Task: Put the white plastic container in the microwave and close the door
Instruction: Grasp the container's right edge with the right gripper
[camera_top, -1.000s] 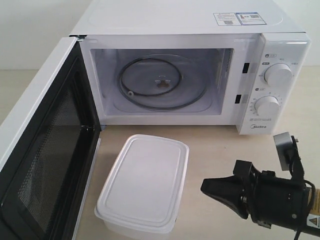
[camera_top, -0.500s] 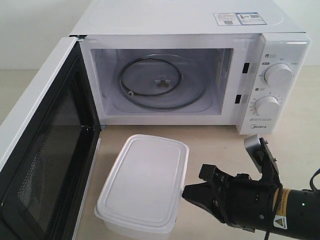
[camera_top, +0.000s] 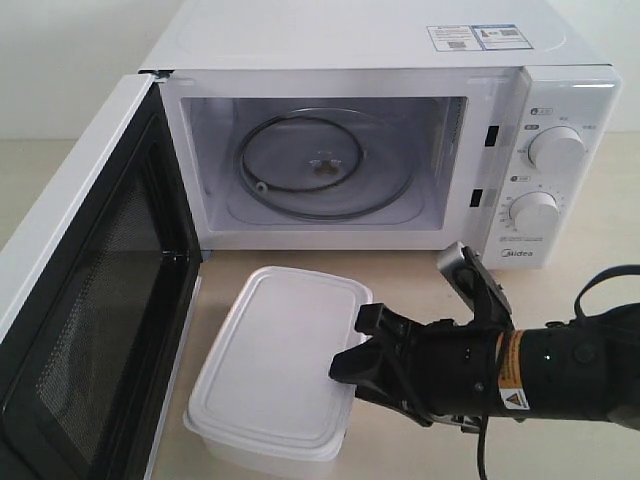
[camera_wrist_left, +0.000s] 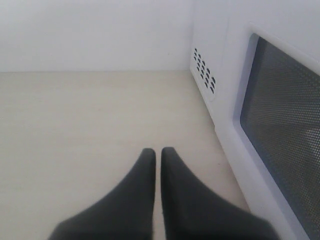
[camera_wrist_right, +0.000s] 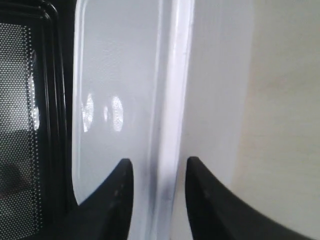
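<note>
The white plastic container (camera_top: 285, 355) sits lidded on the table in front of the microwave (camera_top: 400, 120). The microwave's door (camera_top: 90, 290) hangs wide open at the left, and the glass turntable (camera_top: 320, 165) is bare. My right gripper (camera_top: 355, 345) is open at the container's right edge, one finger over the lid and one outside the wall. In the right wrist view the right gripper (camera_wrist_right: 157, 165) straddles the container's rim (camera_wrist_right: 172, 100) with a gap on each side. My left gripper (camera_wrist_left: 157, 152) is shut on nothing, well above the table beside the door's window (camera_wrist_left: 285, 130).
The microwave's two knobs (camera_top: 555, 150) face me at the right. Bare tabletop (camera_top: 590, 270) lies right of the container. The door's black mesh inner face (camera_wrist_right: 20, 100) stands close along the container's left side.
My right arm has swept left from the table's right side to the container. Its jaws went from shut to open and now straddle the rim. The container has shifted slightly left.
</note>
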